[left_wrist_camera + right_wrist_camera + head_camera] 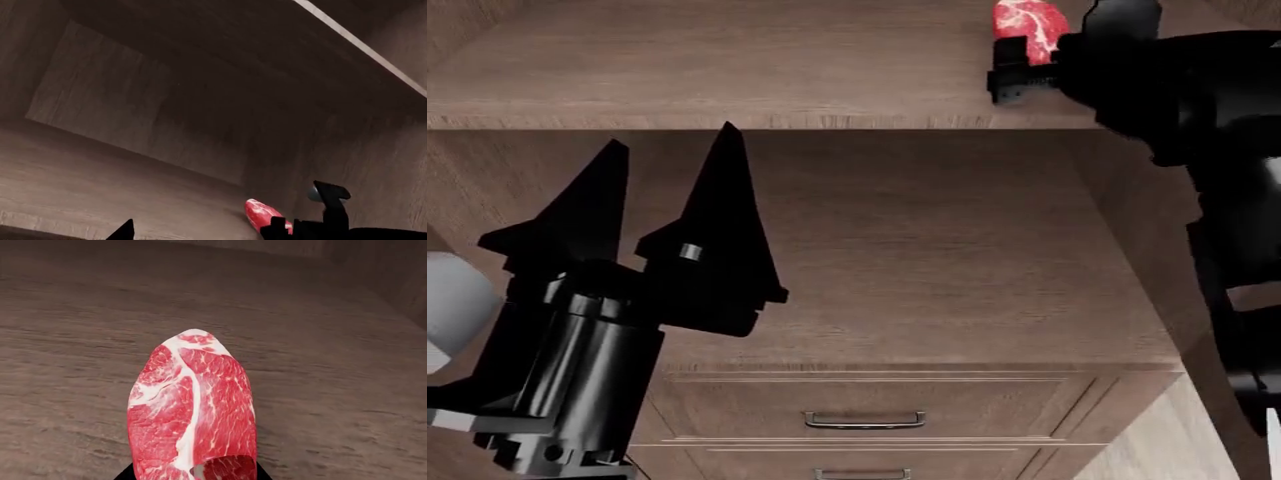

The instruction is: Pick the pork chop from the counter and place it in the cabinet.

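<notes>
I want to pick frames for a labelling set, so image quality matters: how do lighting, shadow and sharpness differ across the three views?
Left wrist view: dim, the cabinet interior deep in shadow, the pork chop a bright sliver. Head view: evenly lit and sharp, the left gripper a featureless black shape. Right wrist view: meat in the lower middle of the frame, marbling crisp, the shelf grain softly smeared; no glare.

The right arm reached up and forward, its gripper (1024, 72) seemingly clamped shut on something. The left gripper (667, 175) pointed upward, jaws apart.
</notes>
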Controlling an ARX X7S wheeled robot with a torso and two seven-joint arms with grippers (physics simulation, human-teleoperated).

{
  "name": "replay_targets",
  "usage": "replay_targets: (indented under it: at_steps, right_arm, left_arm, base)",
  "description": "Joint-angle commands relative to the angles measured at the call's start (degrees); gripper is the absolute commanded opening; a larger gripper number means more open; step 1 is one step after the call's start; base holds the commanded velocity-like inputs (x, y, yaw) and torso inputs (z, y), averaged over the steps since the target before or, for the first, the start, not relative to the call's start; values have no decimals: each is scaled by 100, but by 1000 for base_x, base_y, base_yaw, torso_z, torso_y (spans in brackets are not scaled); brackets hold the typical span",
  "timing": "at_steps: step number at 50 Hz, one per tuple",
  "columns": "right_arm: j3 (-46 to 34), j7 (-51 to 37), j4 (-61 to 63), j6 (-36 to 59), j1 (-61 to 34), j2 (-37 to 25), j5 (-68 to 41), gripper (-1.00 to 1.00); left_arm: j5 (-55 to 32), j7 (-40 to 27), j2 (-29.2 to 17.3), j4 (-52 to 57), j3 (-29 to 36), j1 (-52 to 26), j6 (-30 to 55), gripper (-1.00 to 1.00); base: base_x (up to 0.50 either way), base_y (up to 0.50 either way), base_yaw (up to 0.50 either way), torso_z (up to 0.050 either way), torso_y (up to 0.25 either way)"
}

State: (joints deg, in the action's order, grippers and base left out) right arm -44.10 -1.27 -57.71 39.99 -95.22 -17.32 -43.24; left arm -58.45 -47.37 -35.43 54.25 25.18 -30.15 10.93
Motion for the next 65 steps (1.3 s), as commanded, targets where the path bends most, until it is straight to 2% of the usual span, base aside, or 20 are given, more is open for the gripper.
replay_targets:
  at_steps: [1,13,20,21,45,65]
  right_arm:
    - [2,938,-1725,-68,-419,663,1593,-100]
    - [1187,1276,-1726,307,-619,710,3177,-100]
    - [1475,1472,-1726,449,-542,741,3729,-100]
    - [1465,1372,-1726,453,-544,741,3834,100]
    - [2589,1596,-1725,109,-855,790,3972,100]
    - [2850,1857,-1715,-306,-1087,796,4080,100]
  left_arm:
    - [27,21,-16,-42,26,15,-13,100]
    - [-37,-51,-96,-20,-29,-38,-16,100]
    - [-62,-98,-98,4,-17,-61,-5,100]
    - [-69,-103,-101,10,-13,-68,1,100]
    - [-100,-174,-190,115,-14,-90,-20,100]
    - [-97,-207,-190,211,71,-143,-13,100]
  base:
    - [0,0,0,0,0]
    - [0,0,0,0,0]
    - [0,0,0,0,0]
    - [0,0,-3,0,0]
    - [0,0,0,0,0]
    - [0,0,0,0,0]
